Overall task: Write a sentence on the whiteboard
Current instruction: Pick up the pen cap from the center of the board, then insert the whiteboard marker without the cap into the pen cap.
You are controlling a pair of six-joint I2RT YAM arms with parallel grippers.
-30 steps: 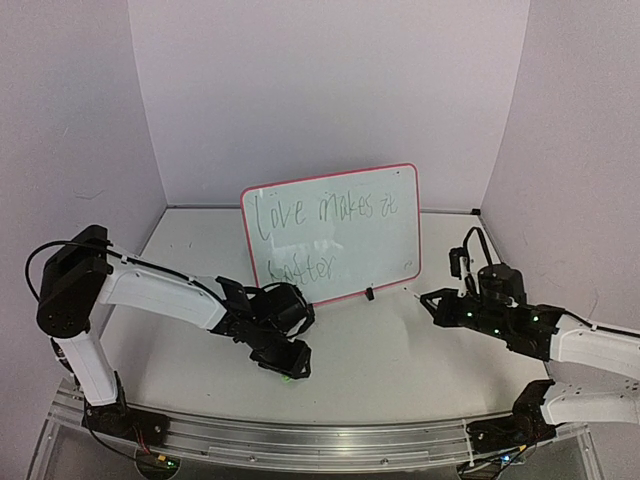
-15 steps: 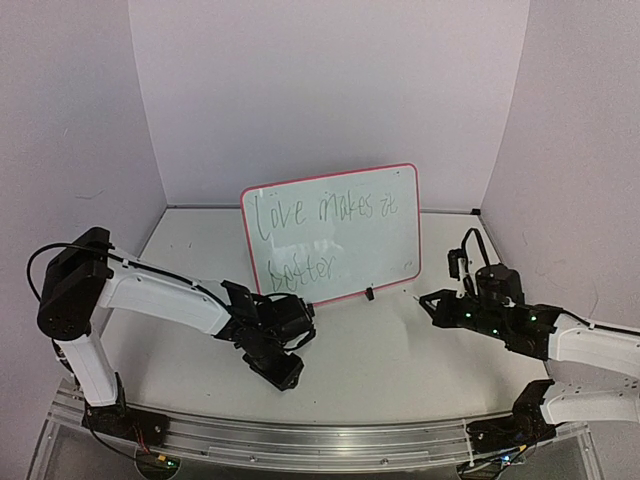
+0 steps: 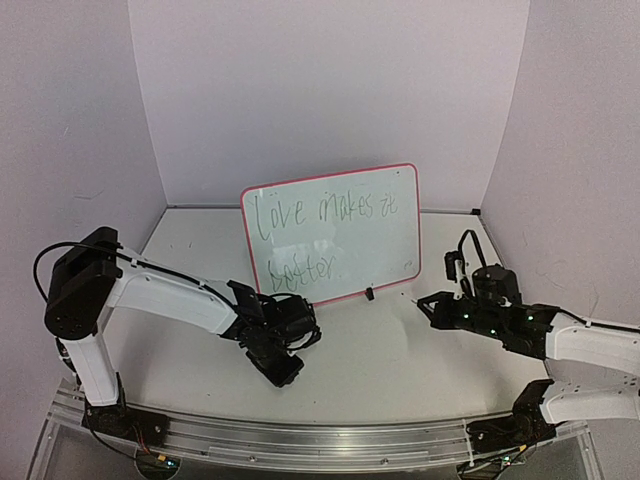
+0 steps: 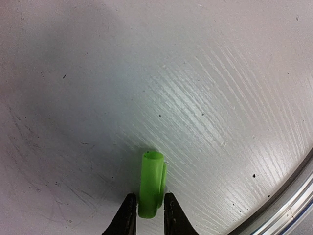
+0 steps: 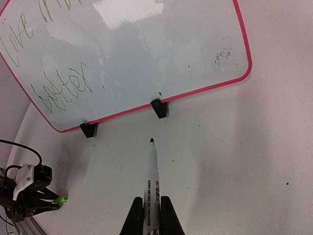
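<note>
Grips: right end effector (image 5: 149,218) clamps uncapped marker (image 5: 153,181); left end effector (image 4: 149,205) pinches green cap (image 4: 152,176) | whiteboard (image 5: 146,58) stands ahead of marker tip, apart | likely light, tippy, slick: best held by rim

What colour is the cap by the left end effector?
Bright green cap, best seen in left wrist view.

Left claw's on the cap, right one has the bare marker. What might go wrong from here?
The left claw grips only the near end of the green cap lying on the table; it may tilt or slip when lifted.
The right claw holds the marker uncapped, tip toward the whiteboard; a stray move might mark it.
</note>
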